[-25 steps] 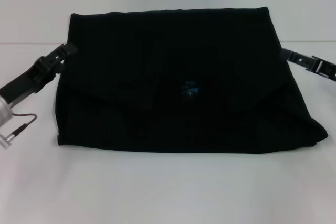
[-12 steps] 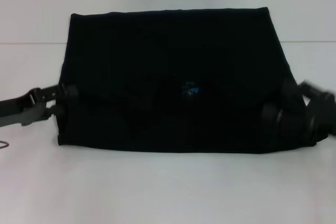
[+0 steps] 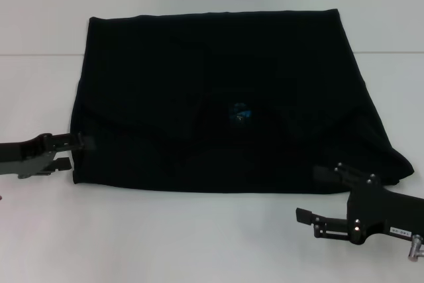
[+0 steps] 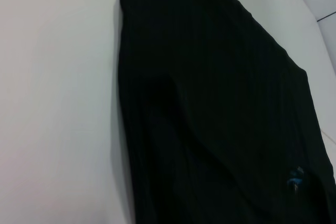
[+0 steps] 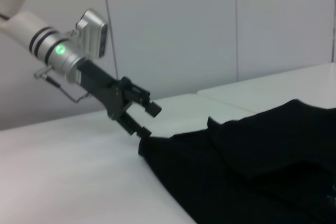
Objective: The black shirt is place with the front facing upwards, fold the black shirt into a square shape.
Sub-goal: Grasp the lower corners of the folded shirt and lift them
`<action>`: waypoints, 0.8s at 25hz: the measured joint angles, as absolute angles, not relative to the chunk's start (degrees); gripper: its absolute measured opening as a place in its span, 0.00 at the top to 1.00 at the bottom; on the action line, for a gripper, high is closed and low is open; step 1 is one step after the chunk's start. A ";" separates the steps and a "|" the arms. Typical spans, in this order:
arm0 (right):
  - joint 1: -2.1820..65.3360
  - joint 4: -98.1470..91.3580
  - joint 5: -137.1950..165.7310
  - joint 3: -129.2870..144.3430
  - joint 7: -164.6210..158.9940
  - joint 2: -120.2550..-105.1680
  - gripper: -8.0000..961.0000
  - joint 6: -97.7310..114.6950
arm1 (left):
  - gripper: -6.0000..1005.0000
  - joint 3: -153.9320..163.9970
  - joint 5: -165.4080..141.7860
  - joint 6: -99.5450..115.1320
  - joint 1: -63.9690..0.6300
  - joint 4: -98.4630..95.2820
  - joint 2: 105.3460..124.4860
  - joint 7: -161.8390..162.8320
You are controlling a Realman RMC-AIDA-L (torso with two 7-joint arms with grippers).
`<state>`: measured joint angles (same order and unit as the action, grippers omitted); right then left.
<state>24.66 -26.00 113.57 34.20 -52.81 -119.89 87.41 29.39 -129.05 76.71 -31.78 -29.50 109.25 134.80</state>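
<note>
The black shirt [image 3: 212, 91] lies folded into a wide block on the white table, its small blue neck label [image 3: 238, 114] showing near the middle. My left gripper [image 3: 71, 151] is open at the shirt's near left corner, one finger touching the cloth edge. In the right wrist view that left gripper [image 5: 146, 119] stands open at the corner of the shirt [image 5: 252, 171]. My right gripper [image 3: 310, 195] is open at the near right edge, both fingers held above the table. The left wrist view shows the shirt [image 4: 210, 103], its label [image 4: 295, 179] and bare white table beside it.
The white table [image 3: 199, 243] runs bare in front of the shirt and to both sides. A seam in the tabletop [image 3: 40, 54] runs under the far part of the shirt. A pale wall [image 5: 210, 24] stands beyond the table.
Both grippers have travelled along the shirt's sides towards me. The left now sits at the near left corner; the right has swung down to the near right edge and shows open.
</note>
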 joint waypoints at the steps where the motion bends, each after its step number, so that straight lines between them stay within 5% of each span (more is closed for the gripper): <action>1: 24.75 -25.99 113.65 34.54 -52.71 -119.91 0.02 87.10 | 0.09 29.43 -129.10 76.84 -31.80 -29.54 109.25 134.92; 20: 26.15 -24.34 113.59 35.34 -52.86 -119.96 0.02 85.43 | 0.09 31.64 -129.28 72.56 -32.96 -28.66 111.14 134.24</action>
